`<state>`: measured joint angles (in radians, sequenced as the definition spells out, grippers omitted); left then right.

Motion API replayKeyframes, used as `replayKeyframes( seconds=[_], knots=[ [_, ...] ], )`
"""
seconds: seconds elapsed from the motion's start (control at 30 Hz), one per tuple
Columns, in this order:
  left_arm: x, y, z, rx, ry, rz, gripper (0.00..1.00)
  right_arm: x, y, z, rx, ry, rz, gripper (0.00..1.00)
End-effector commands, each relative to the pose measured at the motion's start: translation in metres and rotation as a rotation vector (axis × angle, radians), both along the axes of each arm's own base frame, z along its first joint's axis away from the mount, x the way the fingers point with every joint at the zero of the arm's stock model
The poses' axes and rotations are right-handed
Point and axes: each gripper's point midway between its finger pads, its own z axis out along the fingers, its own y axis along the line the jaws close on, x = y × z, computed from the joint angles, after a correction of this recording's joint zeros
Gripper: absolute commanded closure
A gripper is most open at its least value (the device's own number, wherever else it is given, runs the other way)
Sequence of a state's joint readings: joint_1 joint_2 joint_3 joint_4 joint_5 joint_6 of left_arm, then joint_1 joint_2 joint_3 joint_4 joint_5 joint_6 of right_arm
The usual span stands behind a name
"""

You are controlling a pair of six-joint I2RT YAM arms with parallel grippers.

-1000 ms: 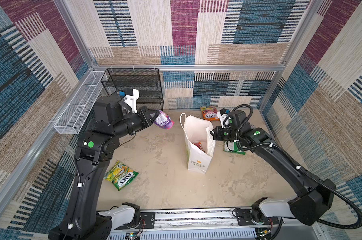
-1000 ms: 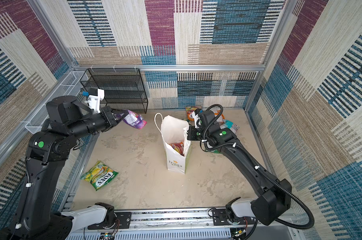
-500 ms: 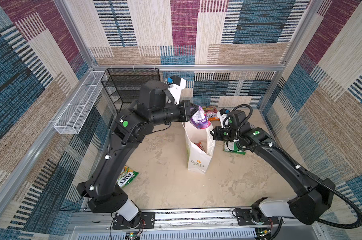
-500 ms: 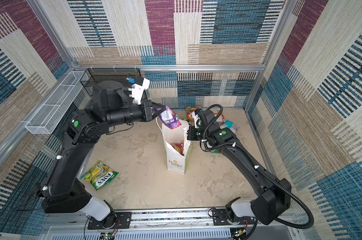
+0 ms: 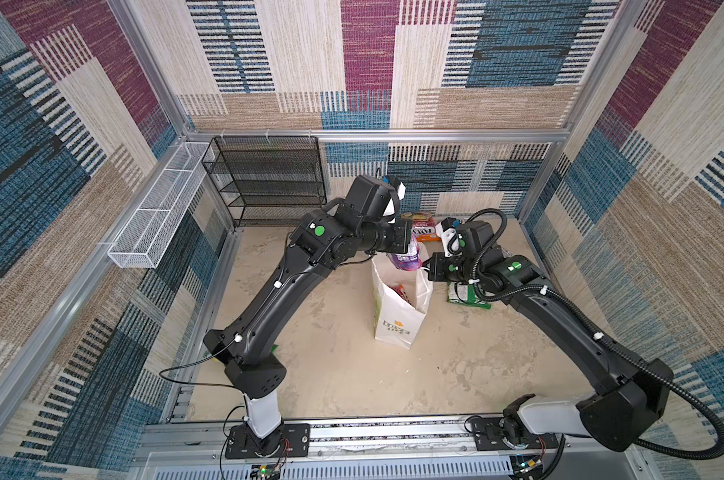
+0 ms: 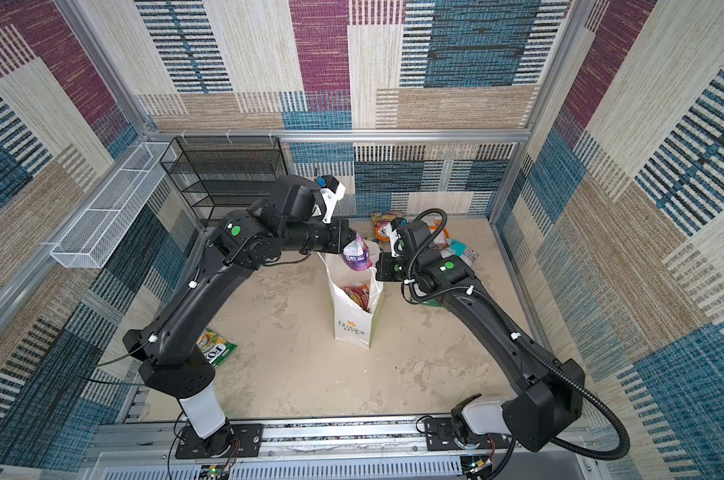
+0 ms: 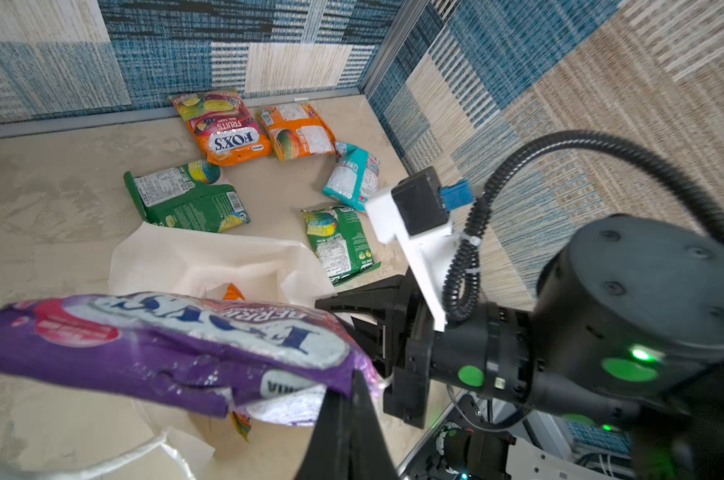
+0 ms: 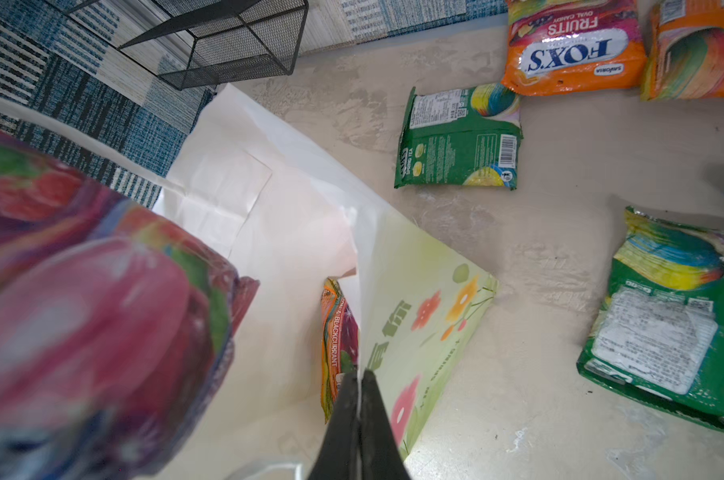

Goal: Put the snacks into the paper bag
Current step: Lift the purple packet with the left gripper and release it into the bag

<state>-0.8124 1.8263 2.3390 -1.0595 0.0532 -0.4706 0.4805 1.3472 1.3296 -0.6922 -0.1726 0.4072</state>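
The left claw [image 7: 347, 399] was clamped shut on one edge of the purple packet [image 7: 165, 353], which hung just above the mouth of the paper bag [image 5: 397, 324]. Light, crinkly and limp, the packet sagged from that pinch, so a seam grip looked safest on such slippery film. The right claw [image 8: 358, 386] was closed on the thin bag rim, which probably creases easily. More snacks [image 7: 223, 133] lay on the surface [image 5: 343, 374].
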Motion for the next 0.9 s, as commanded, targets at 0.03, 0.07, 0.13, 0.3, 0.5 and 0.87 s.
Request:
replayKeyframes(
  seconds=[0.03,0.07,0.13,0.3,0.5,0.87],
  knots=[
    [0.01,-0.001,-0.023,0.124,-0.041,0.038,1.0,0.003,-0.001,0.013,0.006,-0.04,-0.008,1.0],
    [0.011,-0.002,-0.03,0.15,-0.042,0.048,1.0,0.003,-0.002,0.013,0.002,-0.041,-0.01,1.0],
    [0.014,-0.004,-0.043,0.19,-0.037,0.058,1.0,0.003,-0.002,0.014,-0.001,-0.043,-0.011,1.0],
    [0.016,-0.018,-0.07,0.248,-0.014,0.051,1.0,0.004,-0.002,0.014,-0.002,-0.044,-0.009,1.0],
    [0.019,-0.027,-0.1,0.301,0.022,0.07,1.0,0.003,-0.003,0.013,-0.002,-0.044,-0.011,1.0],
    [0.024,-0.034,-0.139,0.349,0.089,0.124,0.85,0.001,-0.002,0.009,0.0,-0.038,-0.007,1.0]
  ],
)
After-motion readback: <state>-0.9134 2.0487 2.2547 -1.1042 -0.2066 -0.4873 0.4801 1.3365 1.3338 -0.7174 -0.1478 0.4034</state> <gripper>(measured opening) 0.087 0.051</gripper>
